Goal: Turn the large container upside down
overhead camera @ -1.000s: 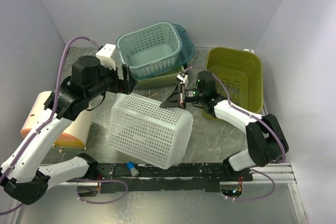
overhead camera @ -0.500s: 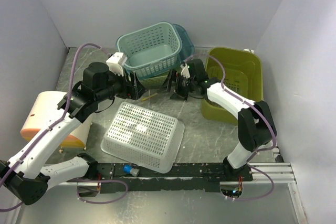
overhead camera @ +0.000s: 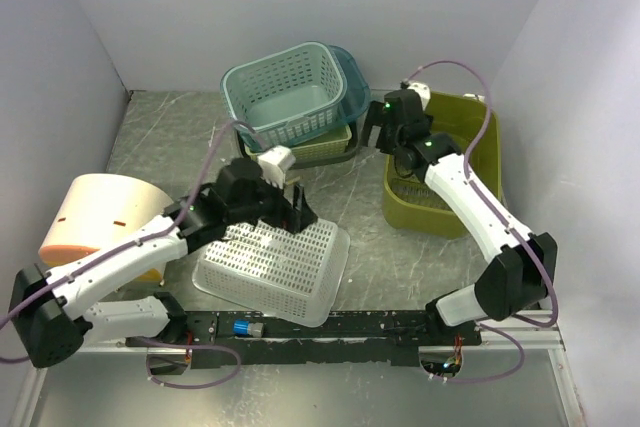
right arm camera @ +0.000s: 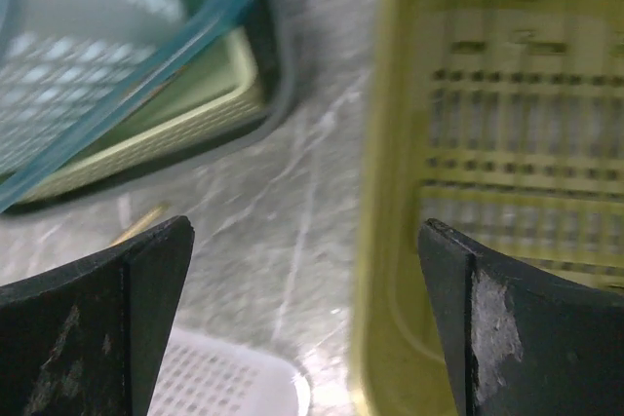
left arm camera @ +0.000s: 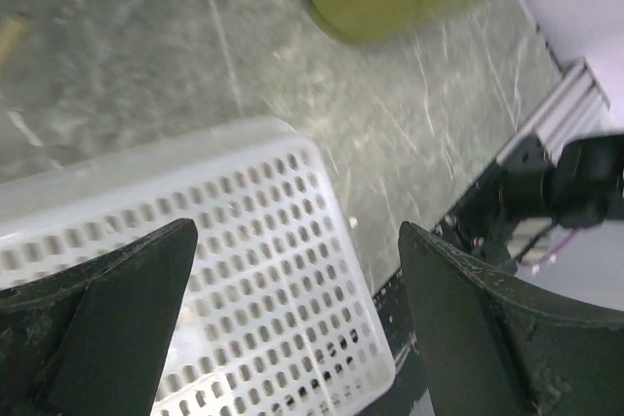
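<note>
Container: we find the large white container [overhead camera: 272, 267] lying base-up on the table [overhead camera: 400, 262], lower centre of the overhead frame, with its flared rim down on the grey surface.
Container edges: its near edge lies close to the black rail [overhead camera: 340, 325] along the bottom of the frame. Its left side sits just beside a cream drum [overhead camera: 100, 222], and we cannot tell whether the two touch.
Left gripper [left arm camera: 297, 270]: it is released and empty, with its fingers spread wide over the container's perforated base near the upper-right corner. We cannot tell whether it touches the plastic.
Right gripper [right arm camera: 307, 280]: it is also released and grasps nothing. It sits in the upper right of the overhead frame, over bare table between the teal baskets [overhead camera: 290, 97] and the olive bin [overhead camera: 432, 219].
Open room: we see a strip of bare table between the container's right edge and the olive bin, and another bare patch in the upper left of the frame.
Back edge: the teal baskets are nested on a pale green tray [overhead camera: 325, 145], well apart from the container.
</note>
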